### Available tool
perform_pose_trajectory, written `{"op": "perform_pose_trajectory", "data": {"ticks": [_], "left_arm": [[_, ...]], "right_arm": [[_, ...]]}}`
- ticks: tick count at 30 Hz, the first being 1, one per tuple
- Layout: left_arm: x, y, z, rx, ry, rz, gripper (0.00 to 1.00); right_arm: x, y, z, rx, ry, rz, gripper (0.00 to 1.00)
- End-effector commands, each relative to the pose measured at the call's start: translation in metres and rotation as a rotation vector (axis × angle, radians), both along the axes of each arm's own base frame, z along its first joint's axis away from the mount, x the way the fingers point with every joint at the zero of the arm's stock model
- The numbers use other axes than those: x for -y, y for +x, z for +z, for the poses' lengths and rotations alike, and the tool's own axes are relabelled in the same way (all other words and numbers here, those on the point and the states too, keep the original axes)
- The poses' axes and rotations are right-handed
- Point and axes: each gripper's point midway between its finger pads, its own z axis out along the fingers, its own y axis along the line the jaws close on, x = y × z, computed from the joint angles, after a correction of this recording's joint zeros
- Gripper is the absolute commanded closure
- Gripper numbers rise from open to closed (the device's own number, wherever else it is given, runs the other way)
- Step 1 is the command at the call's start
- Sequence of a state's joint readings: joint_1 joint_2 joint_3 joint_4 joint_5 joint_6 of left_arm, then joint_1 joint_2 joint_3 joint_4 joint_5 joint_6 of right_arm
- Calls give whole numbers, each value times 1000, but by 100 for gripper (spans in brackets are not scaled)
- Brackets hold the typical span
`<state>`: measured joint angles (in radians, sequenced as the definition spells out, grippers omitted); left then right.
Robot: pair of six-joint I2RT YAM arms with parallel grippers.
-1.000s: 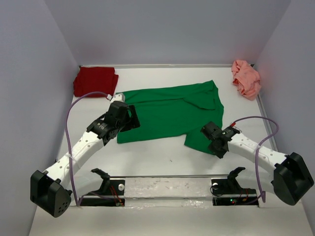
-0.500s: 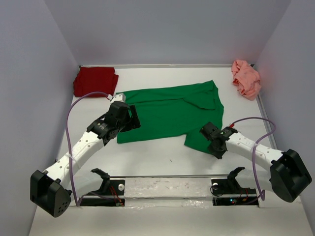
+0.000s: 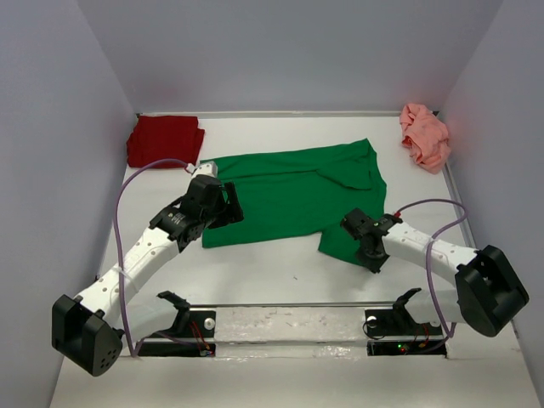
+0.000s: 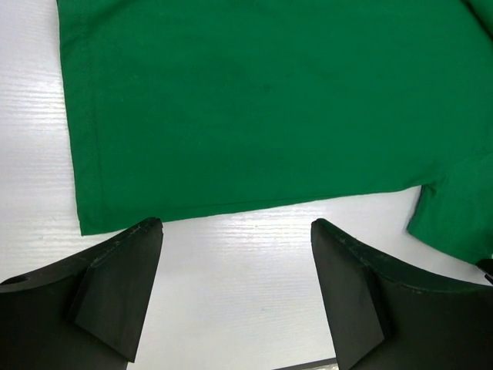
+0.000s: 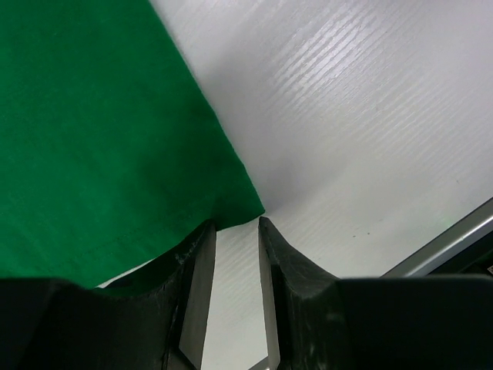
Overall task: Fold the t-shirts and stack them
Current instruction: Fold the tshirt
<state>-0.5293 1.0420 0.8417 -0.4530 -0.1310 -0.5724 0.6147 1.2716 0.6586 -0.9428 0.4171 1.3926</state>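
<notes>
The red shirt [image 3: 164, 140] looks folded in the far left corner of the table [image 3: 255, 272]. The pink shirt [image 3: 425, 136] sits crumpled at far right. The green shirt [image 3: 289, 191] lies spread mid-table, barely folded. The left gripper [image 4: 235, 227] hovers wide apart over its near-left hem. The right gripper [image 5: 235, 223], fingers narrowly apart and empty, sits at its near-right corner. Most of the folding and all the stacking remain.

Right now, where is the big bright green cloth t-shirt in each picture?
Top external: bright green cloth t-shirt spread out in the middle.
Left wrist: fills the upper half.
Right wrist: fills the upper left, its corner near the centre.
Shared landmark: the white table beside its near hem.
</notes>
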Motion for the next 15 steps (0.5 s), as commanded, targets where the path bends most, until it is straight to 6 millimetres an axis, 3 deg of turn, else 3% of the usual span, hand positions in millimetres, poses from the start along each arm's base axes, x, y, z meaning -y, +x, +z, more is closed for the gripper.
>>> {"op": "perform_pose_trajectory", "data": {"ticks": [1, 10, 15], "left_arm": [[3, -2, 10, 36, -16, -32, 13], [7, -6, 13, 46, -16, -48, 12], [9, -7, 12, 42, -12, -57, 12]], "right_arm": [[-1, 13, 11, 26, -15, -23, 65], [3, 13, 2, 14, -48, -34, 67], [4, 11, 1, 23, -45, -44, 84]]}}
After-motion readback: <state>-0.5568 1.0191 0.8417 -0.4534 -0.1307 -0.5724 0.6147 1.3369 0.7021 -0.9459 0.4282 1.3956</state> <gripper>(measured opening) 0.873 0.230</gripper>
